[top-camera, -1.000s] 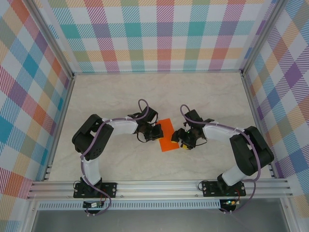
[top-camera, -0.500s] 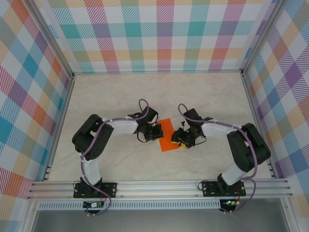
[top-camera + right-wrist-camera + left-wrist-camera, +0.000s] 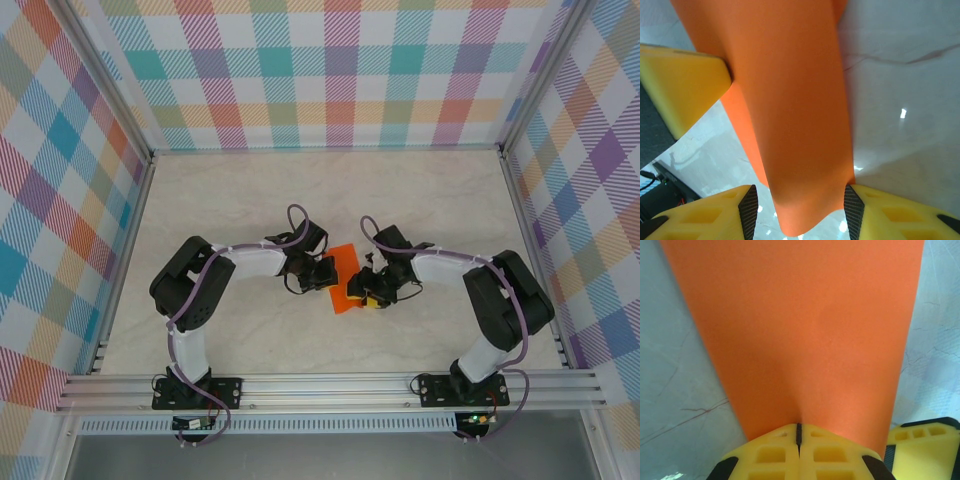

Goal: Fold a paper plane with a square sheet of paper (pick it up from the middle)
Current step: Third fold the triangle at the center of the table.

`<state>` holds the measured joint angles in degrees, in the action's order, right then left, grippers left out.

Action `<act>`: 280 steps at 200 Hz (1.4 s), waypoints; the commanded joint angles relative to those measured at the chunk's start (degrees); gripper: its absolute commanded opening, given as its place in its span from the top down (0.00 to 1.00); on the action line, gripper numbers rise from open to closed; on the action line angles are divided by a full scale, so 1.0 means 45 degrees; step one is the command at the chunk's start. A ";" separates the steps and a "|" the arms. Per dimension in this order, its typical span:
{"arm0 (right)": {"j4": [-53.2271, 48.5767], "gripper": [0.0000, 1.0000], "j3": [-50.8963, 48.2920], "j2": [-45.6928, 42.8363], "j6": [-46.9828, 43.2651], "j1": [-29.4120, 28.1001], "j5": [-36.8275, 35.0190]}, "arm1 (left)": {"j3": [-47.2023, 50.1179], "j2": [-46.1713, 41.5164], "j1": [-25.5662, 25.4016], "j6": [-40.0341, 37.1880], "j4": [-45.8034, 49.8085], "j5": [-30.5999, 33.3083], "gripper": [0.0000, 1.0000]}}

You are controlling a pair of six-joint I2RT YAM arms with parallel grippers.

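The square sheet of paper (image 3: 344, 264) is bright orange and sits mid-table between my two grippers, bowed upward. My left gripper (image 3: 798, 432) is shut on the left edge of the sheet (image 3: 800, 330), its yellow fingers pressed together with the paper running away from them. My right gripper (image 3: 800, 210) is open around the opposite side of the sheet (image 3: 790, 115), which curves up between its black pads (image 3: 854, 206); the paper's edge touches the right pad. In the top view the left gripper (image 3: 322, 272) and the right gripper (image 3: 367, 292) face each other across the sheet.
The pale marble-patterned table (image 3: 250, 200) is fenced by checkered walls and a metal rail (image 3: 320, 385) at the near edge. The other arm's yellow finger shows in each wrist view (image 3: 925, 445) (image 3: 680, 85), very close across the paper.
My right gripper has slid left toward the left gripper. The orange sheet between them looks narrower from above and has bowed up. The left arm has stayed put.
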<state>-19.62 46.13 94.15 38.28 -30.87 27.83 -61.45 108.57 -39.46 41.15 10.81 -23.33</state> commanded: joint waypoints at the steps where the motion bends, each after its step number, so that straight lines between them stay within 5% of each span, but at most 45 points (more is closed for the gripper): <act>1: 0.0445 0.49 0.0219 0.0132 -0.0118 -0.0093 0.0670 | 0.0433 0.0677 -0.0115 0.0160 0.1337 0.1322 0.96; 85: 0.4727 0.44 -0.1052 -0.0261 0.1942 -0.0054 0.0891 | 0.0568 0.0694 -0.0137 0.0180 0.1470 0.1589 0.97; 199: 0.4642 0.46 -0.0614 0.0116 0.0077 0.0696 0.1238 | 0.0509 0.0733 -0.0134 0.0014 0.1641 0.1962 0.97; 280: 0.3535 0.69 -0.2347 -0.2024 0.2446 0.0708 0.0500 | 0.0545 0.0579 -0.0135 -0.0015 0.1485 0.2001 0.98</act>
<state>-2.15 37.30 88.95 44.82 -27.73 31.53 -61.43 108.53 -39.68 41.32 10.94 -22.31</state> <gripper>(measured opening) 0.341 0.042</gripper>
